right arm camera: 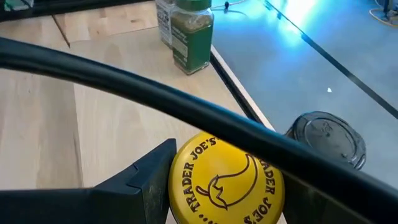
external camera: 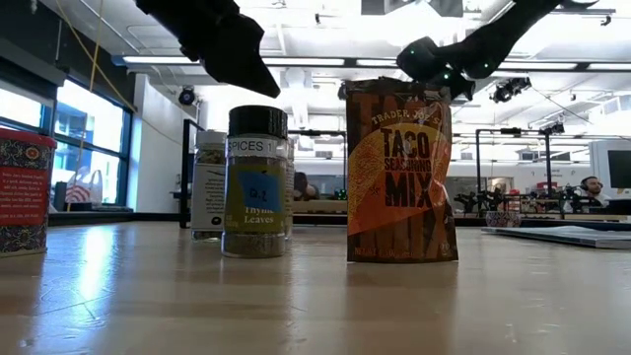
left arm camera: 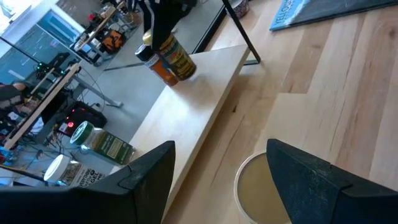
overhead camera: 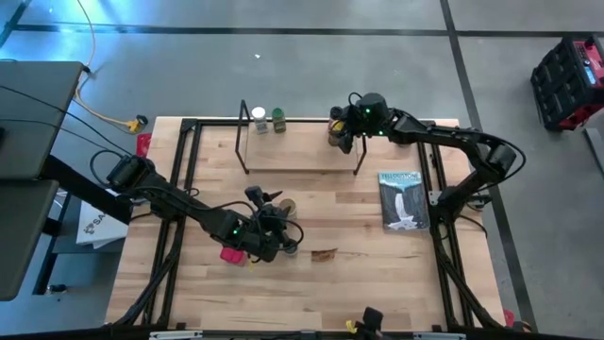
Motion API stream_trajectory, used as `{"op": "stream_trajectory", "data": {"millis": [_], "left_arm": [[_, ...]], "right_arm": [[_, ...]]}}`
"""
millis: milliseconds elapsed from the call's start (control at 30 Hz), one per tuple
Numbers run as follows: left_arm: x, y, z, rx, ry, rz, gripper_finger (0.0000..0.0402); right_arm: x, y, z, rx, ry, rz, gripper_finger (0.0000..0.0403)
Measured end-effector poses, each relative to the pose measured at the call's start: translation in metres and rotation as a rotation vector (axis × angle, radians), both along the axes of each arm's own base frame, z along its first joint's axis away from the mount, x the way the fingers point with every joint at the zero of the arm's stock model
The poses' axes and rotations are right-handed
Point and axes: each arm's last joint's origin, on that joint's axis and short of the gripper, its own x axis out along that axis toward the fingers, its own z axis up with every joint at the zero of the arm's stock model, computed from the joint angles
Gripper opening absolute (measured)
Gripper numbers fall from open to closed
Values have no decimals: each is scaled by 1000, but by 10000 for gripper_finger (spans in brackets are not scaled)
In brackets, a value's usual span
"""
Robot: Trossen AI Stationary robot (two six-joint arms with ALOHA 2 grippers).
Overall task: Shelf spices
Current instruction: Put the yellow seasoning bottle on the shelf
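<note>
Progress check for you: shelf [overhead camera: 293,151] has white jar [overhead camera: 259,119] and green jar [overhead camera: 279,120] parked. Right gripper [overhead camera: 342,130] clamped on yellow-lid jar [right arm camera: 225,180] at shelf's end. Left gripper [overhead camera: 274,234] spread above tan jar [left arm camera: 264,193]; thyme jar [external camera: 255,182], taco packet [external camera: 399,173], red box [overhead camera: 232,254] left on table.

Bright ceiling strips and a window wall at left backlight my low view, leaving the taco packet [external camera: 401,173] and thyme jar [external camera: 255,182] dim-faced. Blue-white glare washes the floor [right arm camera: 323,37] beyond my right wrist. My near fingers blur; overhead light stays even, shadows soft.
</note>
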Motion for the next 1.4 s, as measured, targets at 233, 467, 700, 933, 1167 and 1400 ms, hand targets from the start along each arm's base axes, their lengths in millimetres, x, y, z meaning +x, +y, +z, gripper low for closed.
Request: {"op": "stream_trajectory", "data": {"millis": [233,467,700,933,1167,1400], "left_arm": [[1,1,0,-6,1,0,248],[3,5,0,-15,0,8,248],[4,10,0,-19,4,21,248],[5,13,0,-24,6,25,248],[5,12,-1,-44,13,12,248],[6,12,-1,-56,10,6,248]], "right_arm": [[3,2,11,-30,38,122,220],[8,-1,34,-113,52,205,220],[27,-16,41,-66,111,228,220],[48,-29,40,36,141,307,220],[42,-26,21,69,212,277,220],[34,-28,4,54,225,259,220]]}}
